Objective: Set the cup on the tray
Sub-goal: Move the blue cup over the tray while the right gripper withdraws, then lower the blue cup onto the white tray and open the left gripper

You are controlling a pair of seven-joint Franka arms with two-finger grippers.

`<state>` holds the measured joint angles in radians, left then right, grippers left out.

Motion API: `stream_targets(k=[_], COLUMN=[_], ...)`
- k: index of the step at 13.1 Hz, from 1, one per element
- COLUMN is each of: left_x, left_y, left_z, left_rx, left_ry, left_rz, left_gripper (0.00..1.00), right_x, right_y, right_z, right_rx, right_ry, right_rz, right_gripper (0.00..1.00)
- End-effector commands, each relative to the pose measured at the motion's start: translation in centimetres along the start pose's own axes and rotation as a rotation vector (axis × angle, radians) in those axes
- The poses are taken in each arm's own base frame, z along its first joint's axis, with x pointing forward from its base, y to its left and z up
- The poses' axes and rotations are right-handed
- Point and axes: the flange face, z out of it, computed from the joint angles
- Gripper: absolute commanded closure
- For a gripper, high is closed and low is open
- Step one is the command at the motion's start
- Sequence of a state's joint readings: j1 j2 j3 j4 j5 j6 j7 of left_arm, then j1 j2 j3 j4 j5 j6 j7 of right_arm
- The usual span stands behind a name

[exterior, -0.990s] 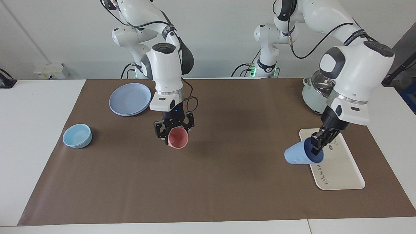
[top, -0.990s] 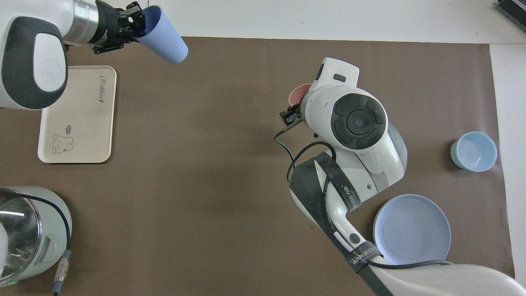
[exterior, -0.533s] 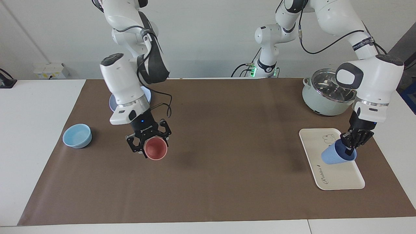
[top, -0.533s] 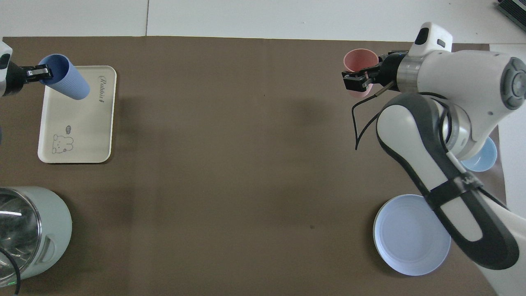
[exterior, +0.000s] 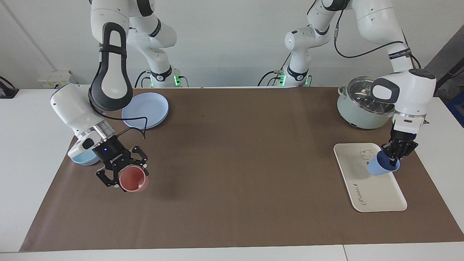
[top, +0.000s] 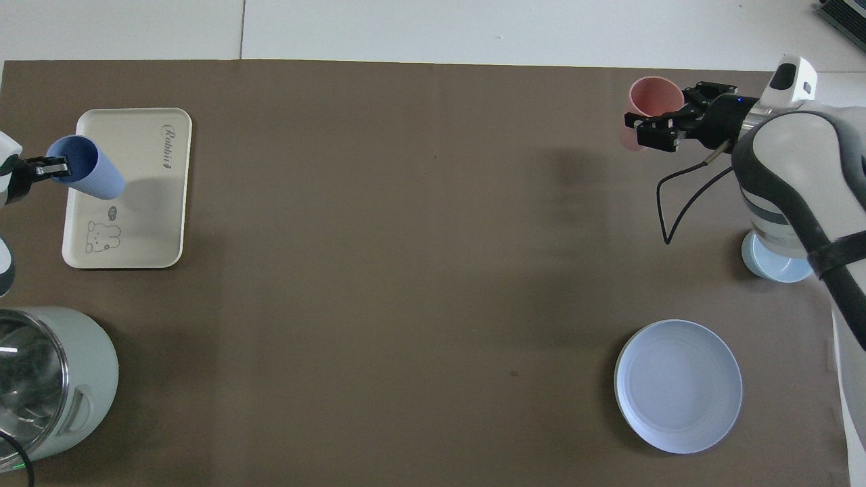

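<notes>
The left gripper (exterior: 396, 156) pinches the blue ribbed cup (exterior: 380, 168) by its rim, tilted over the Rabbit tray (exterior: 377, 197) near the left arm's table edge. Likely light, stiff plastic; rim grip suits. The right gripper (exterior: 121, 174) clasps a pink cup (exterior: 134, 179).

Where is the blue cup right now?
The blue cup is tilted in the left gripper, over the tray at the left arm's end, beside its rabbit drawing.

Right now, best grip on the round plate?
The plate lies flat and shallow beside the bowl, so pinch its raised rim from above, one finger inside, one outside. The edge toward the table's middle looks easiest to reach, though a low rim may slip.
</notes>
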<state>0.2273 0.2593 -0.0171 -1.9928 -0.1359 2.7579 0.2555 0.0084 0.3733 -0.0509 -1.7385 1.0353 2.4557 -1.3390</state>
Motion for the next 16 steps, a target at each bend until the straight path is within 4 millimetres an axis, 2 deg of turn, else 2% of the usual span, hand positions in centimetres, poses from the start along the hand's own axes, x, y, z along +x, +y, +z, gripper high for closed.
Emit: stream_targets(k=[1,2,4,6,7,9,11,13,14,16], left_x=[-0.7,-0.7,-0.5,1.2,3.2,7.8,9.9,10.4,11.1,11.6], left_y=[-0.5,-0.5,-0.4,-0.4,-0.1,0.5,1.3,4.3,6.4,12.8], left_z=[1.1,1.1,1.0,0.2,-0.6,-3.7,-6.5,-8.5,-10.2,-13.1], left_rx=[-0.007,-0.007,-0.009,-0.026,-0.053,-0.111,-0.138,-0.144,-0.089,-0.025], left_ry=[0.027,0.025,0.021,0.002,-0.037,-0.128,-0.196,-0.287,-0.335,-0.423], left_rz=[-0.039,-0.035,0.0,0.061,0.068,0.08,0.069,0.046,0.061,0.076], left_gripper=[0.91,0.44,0.01,0.0,0.0,0.0,0.0,0.0,0.0,0.0], right_x=[-3.1,-4.8,-6.7,-8.5,-9.7,-11.0,-12.2,-12.6,-12.9,-13.3], right_y=[1.9,2.9,4.0,4.1,3.9,3.4,2.9,3.1,2.9,2.8], right_z=[1.9,2.5,2.6,2.9,2.9,2.5,2.4,2.0,2.0,2.0], right_rx=[0.068,0.091,0.118,0.13,0.143,0.163,0.177,0.188,0.191,0.19], right_ry=[0.1,0.122,0.138,0.128,0.121,0.122,0.118,0.126,0.124,0.122], right_rz=[-0.021,-0.048,-0.109,-0.153,-0.165,-0.221,-0.247,-0.249,-0.267,-0.278], right_gripper=[1.0,1.0,1.0,1.0,1.0,1.0,1.0,1.0,1.0,1.0])
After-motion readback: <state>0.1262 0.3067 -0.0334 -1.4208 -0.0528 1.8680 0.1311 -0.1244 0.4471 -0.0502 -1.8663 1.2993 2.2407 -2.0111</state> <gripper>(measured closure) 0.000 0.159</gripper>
